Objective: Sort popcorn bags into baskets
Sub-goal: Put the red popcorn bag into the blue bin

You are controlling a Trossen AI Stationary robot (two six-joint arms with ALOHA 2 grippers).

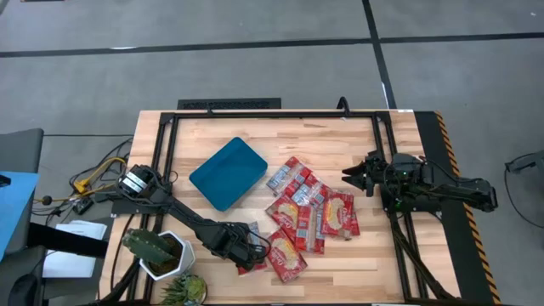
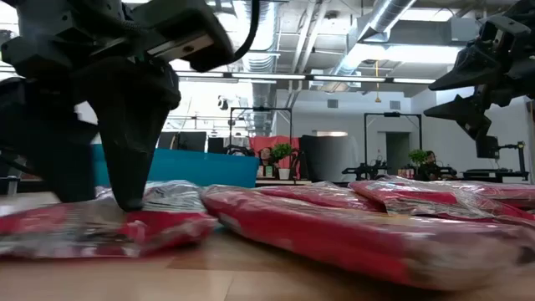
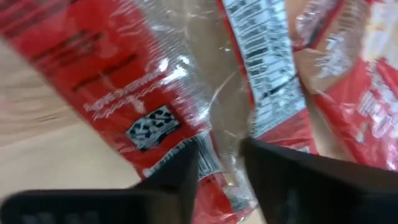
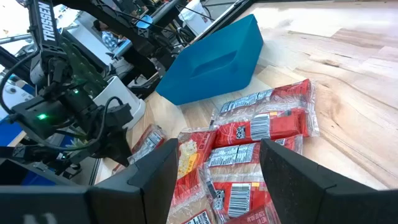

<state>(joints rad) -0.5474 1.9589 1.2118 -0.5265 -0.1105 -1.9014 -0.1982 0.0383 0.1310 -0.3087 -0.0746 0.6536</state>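
Observation:
Several red popcorn bags (image 1: 310,208) lie flat in a loose pile on the wooden table, right of the teal tray (image 1: 228,172), which holds nothing. One bag (image 1: 252,266) lies apart at the pile's near left. My left gripper (image 1: 253,251) is down on it, closing on its end. The low view shows this bag (image 2: 109,221) flat on the table under the left gripper (image 2: 92,201). My right gripper (image 1: 348,176) hovers open above the table, right of the pile, touching nothing. From the right wrist view I see the pile (image 4: 261,130) and the tray (image 4: 217,62) ahead of it. My left gripper (image 3: 221,165) is closing on the bag's clear crimped end (image 3: 217,134) with its two fingers, next to the barcode panel. The fingers (image 2: 134,167) come from above, pointing down. The film wrinkles up between them. The bag still lies flat on the table.
A white pot with a cactus (image 1: 161,255) and a small green plant (image 1: 187,289) stand at the table's near left corner, close to the left arm. Black frame rails (image 1: 255,115) run along the table's far edge and sides. Bare wood lies left of the tray.

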